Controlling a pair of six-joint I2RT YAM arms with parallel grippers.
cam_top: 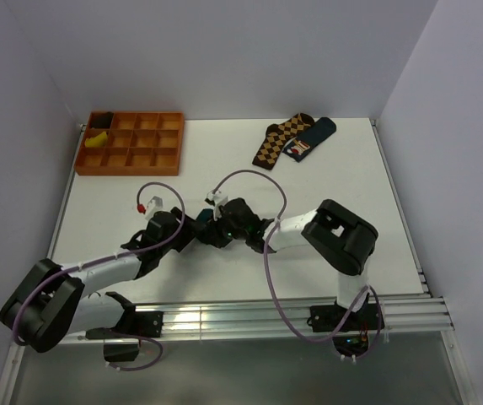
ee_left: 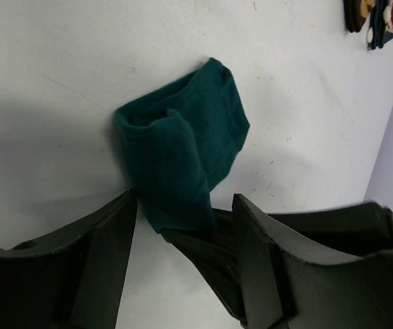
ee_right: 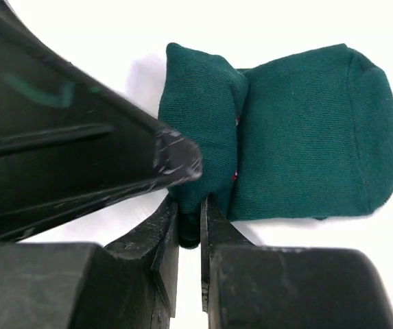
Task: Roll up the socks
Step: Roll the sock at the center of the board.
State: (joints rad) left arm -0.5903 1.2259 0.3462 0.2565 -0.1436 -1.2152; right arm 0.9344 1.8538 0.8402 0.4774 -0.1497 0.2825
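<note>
The socks are dark teal fabric lying on the white table, one end rolled into a thick fold and the rest flat. A speck of red shows at the seam of the roll. My right gripper is shut on the near edge of that roll. In the left wrist view the socks lie just ahead of my left gripper, which stands open astride the roll's end, with a right finger between its jaws. From above, both grippers, left and right, meet at mid-table and hide most of the socks.
An orange compartment tray sits at the back left with a yellow and a black item in one corner. A brown argyle pair and a navy patterned sock lie at the back right. Purple cables loop over both arms.
</note>
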